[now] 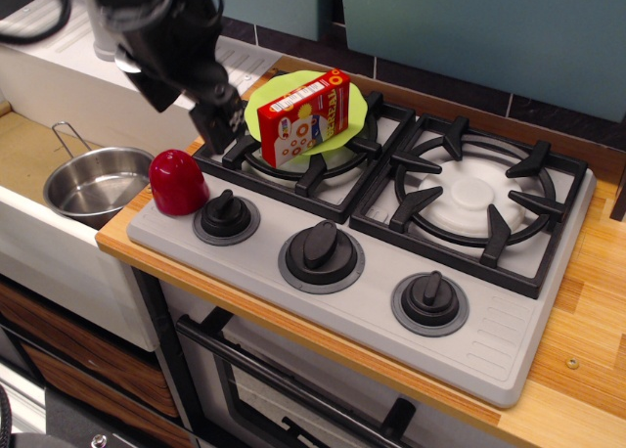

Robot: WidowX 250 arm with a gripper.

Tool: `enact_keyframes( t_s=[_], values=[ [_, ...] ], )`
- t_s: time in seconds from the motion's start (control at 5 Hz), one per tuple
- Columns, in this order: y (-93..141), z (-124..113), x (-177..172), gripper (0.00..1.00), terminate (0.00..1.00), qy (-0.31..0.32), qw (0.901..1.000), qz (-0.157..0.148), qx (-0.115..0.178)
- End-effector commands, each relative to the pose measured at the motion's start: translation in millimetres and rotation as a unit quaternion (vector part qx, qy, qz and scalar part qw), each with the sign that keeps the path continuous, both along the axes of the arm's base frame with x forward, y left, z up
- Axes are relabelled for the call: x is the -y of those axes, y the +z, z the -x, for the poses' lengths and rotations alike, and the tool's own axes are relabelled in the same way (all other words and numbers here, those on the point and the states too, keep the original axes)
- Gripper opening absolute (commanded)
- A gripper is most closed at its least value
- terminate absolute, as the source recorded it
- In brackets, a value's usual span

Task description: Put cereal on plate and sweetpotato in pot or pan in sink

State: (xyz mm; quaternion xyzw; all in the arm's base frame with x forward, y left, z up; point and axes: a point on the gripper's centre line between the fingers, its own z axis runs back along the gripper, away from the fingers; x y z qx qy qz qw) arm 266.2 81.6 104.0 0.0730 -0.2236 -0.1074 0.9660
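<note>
Cereal (pixel 305 118) on plate (pixel 360 107) — yellow lettering too small to read

Cereal (pixel 306 116) on its side on plate (pixel 358 104)

Pot (pixel 96 184) is shiny polished steel, sweetpotato (pixel 177 182) smooth glossy red plastic, plate (pixel 308 111) matt lime plastic, cereal (pixel 305 118) box printed card with slight sheen, burner grates (pixel 458 199) matt black, desk (pixel 587 331) smooth grained wood.
</note>
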Motion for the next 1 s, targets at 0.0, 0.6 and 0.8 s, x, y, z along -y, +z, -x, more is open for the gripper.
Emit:
enact_keyframes(
  t_s=[0.0, 0.6, 0.8],
  values=[
    [7, -17, -32, 1.00, 0.00, 0.001, 0.9978, -0.049, 0.045],
    [-10, -7, -42, 1.00, 0.00, 0.064, 0.9968, -0.045, 0.014],
    [-18, -4, -40, 1.00, 0.00, 0.082, 0.9960, -0.033, 0.008]
  ],
)
